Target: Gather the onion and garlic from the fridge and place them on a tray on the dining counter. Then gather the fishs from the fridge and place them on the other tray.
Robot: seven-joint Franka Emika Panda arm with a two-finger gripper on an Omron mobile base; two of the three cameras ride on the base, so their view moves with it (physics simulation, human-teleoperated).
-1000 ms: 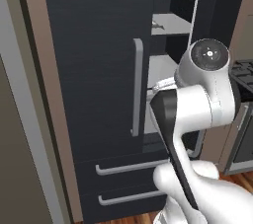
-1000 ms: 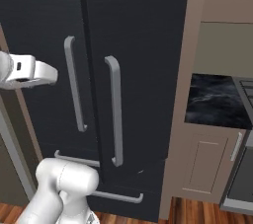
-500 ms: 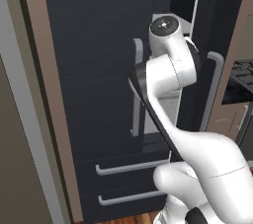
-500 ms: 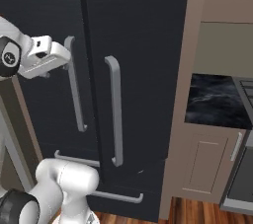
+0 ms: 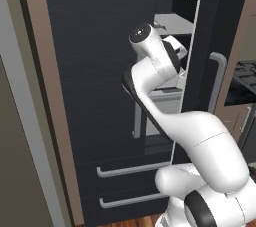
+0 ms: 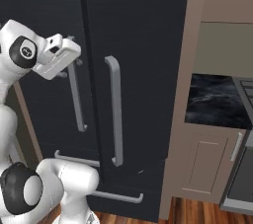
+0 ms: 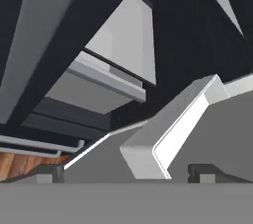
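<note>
Fridge (image 5: 100, 71) standing tall and black straight ahead, one door swung partly ajar in the left base view, its edge showing as a thin pale line with pale grey shelves (image 5: 172, 23) visible in the gap behind. From the right base view, both door fronts facing the camera, each with a grey vertical bar handle (image 6: 115, 112), and two handled drawers (image 5: 131, 170) below. A grey fish tail on the upper shelf, but no onion or garlic to be made out anywhere on the shelves that show; too little of the interior exposed to tell where they lie.

Hand (image 6: 69, 62) raised at the upper end of the left-hand door handle in the right base view, fingers spread wide apart and gripping nothing. In the hand view, the two dark fingertips (image 7: 202, 171) well separated at the bottom, with a pale bin on the inside of the open door just beyond them and a pale shelf edge (image 7: 101, 82) further in.

Judged from this: task barely begun. Door opening under way at best; nothing gathered, no tray in sight, every pick and every placement left to do.

Around the fridge: brown side panels, a beige cabinet (image 6: 207, 161) to the right carrying a dark marbled worktop (image 6: 215, 102), wood floor (image 6: 197, 213) beneath.
</note>
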